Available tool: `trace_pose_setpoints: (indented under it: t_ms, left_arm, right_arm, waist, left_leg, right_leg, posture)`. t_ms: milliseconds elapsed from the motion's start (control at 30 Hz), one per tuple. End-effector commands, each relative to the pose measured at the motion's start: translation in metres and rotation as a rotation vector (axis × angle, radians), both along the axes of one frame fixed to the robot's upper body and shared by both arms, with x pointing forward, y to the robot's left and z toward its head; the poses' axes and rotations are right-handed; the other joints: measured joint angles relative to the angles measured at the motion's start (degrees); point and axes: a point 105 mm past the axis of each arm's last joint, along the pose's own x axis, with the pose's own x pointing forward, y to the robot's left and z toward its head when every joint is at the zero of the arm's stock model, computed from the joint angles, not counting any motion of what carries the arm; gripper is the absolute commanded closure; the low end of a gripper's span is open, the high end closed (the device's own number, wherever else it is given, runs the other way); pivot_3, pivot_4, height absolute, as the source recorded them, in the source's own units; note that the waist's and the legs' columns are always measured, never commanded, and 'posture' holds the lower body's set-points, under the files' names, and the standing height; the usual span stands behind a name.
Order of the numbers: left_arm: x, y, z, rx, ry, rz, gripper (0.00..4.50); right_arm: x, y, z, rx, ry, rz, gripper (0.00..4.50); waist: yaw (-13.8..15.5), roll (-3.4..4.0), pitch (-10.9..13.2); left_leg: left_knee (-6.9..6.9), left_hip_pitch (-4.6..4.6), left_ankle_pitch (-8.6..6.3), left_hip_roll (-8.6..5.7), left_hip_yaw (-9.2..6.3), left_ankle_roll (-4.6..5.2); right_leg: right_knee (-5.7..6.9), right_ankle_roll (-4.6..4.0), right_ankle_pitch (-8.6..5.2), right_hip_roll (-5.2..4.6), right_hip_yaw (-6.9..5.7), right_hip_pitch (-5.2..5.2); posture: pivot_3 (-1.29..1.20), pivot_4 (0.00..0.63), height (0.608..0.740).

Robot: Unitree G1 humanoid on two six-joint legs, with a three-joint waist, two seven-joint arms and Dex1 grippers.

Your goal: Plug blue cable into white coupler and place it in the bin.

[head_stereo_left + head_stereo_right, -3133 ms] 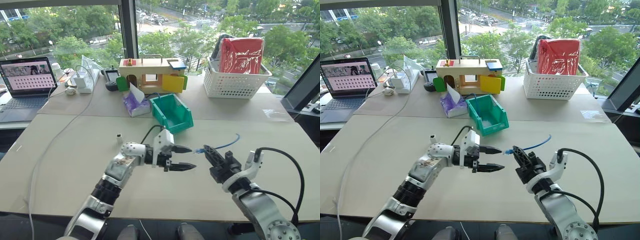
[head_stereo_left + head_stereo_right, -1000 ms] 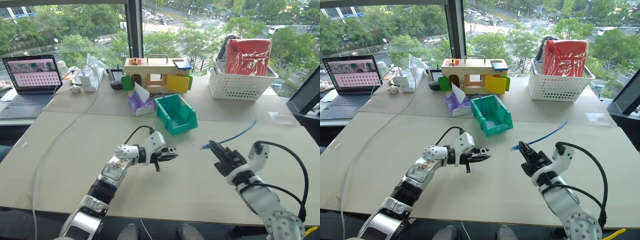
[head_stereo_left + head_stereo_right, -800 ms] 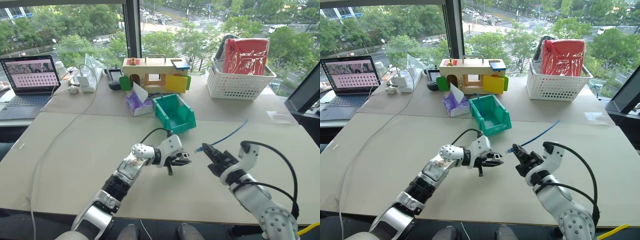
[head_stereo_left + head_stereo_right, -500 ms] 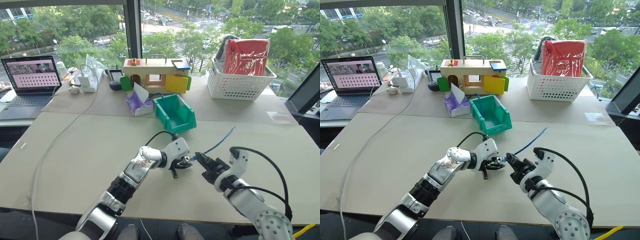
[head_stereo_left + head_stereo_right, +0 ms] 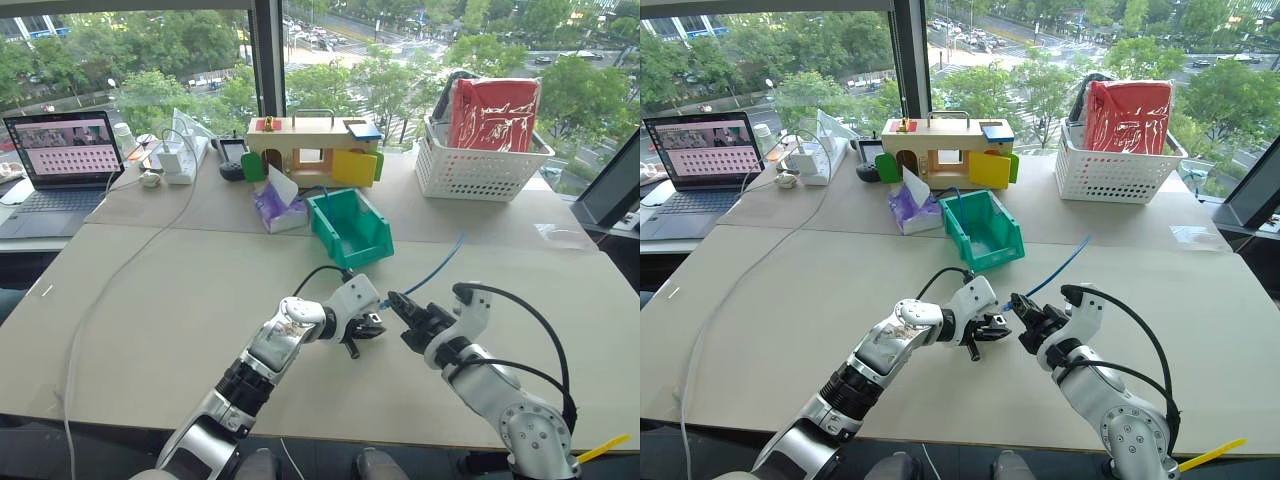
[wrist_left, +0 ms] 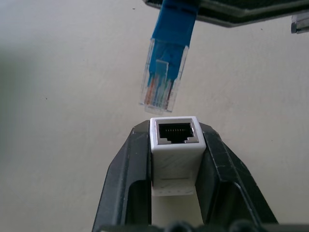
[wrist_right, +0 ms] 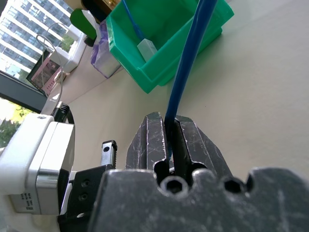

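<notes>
Over the middle of the table, my left gripper (image 5: 368, 328) is shut on the white coupler (image 6: 175, 145), whose dark socket faces outward. My right gripper (image 5: 395, 303) is shut on the blue cable (image 5: 435, 268) just behind its clear plug (image 6: 163, 82). The plug tip hangs a short gap from the socket, slightly off line and not touching. The free cable arcs up and back to the right. The teal bin (image 5: 350, 228) stands behind both grippers, and another blue cable with a white block (image 7: 147, 48) lies inside it.
A purple tissue pack (image 5: 278, 205) sits beside the bin, with a wooden box with coloured flaps (image 5: 310, 150) behind it. A white lattice basket (image 5: 485, 150) stands at the back right, a laptop (image 5: 62, 150) at the far left. A long white cord (image 5: 120, 270) trails down the left.
The two grippers have closed in on each other: the left moved right with the coupler, the right moved left with the cable. The plug now hangs just off the socket.
</notes>
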Motion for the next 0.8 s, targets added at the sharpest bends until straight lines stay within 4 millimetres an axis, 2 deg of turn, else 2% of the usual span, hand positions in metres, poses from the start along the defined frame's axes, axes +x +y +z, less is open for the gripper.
trace_pose_setpoints:
  t_ms: [33, 200, 800]
  left_arm:
    - [-0.0028, 0.0023, -0.0112, 0.022, 0.049, 0.008, 3.81]
    - [-0.0058, 0.0037, -0.0136, -0.005, 0.092, 0.032, 3.81]
    - [-0.0048, 0.0029, -0.0125, -0.016, 0.087, 0.032, 3.81]
  right_arm:
    - [-0.0003, 0.0028, 0.0054, -0.011, -0.016, 0.033, 4.5]
    - [-0.0015, 0.0081, 0.0034, -0.025, 0.002, 0.068, 4.5]
    - [-0.0029, 0.0023, -0.0022, -0.115, 0.015, 0.065, 4.5]
  waist:
    - [0.01, 0.0, 0.0]
    - [-0.13, 0.0, 0.0]
    - [-0.11, 0.0, -0.01]
  left_leg:
    - [0.0, 0.0, 0.0, 0.0, 0.0, 0.0]
    - [0.0, 0.03, 0.0, 0.01, 0.0, 0.0]
    - [0.0, 0.04, 0.0, 0.01, 0.0, 0.0]
  right_leg:
    - [0.0, 0.0, 0.0, 0.0, 0.0, 0.01]
    - [0.01, 0.01, -0.01, 0.01, 0.0, 0.01]
    - [0.01, 0.02, -0.01, 0.01, 0.01, 0.03]
  posture:
    - [0.0, 0.15, 0.719]
    - [0.0, 0.15, 0.719]
    - [0.0, 0.15, 0.719]
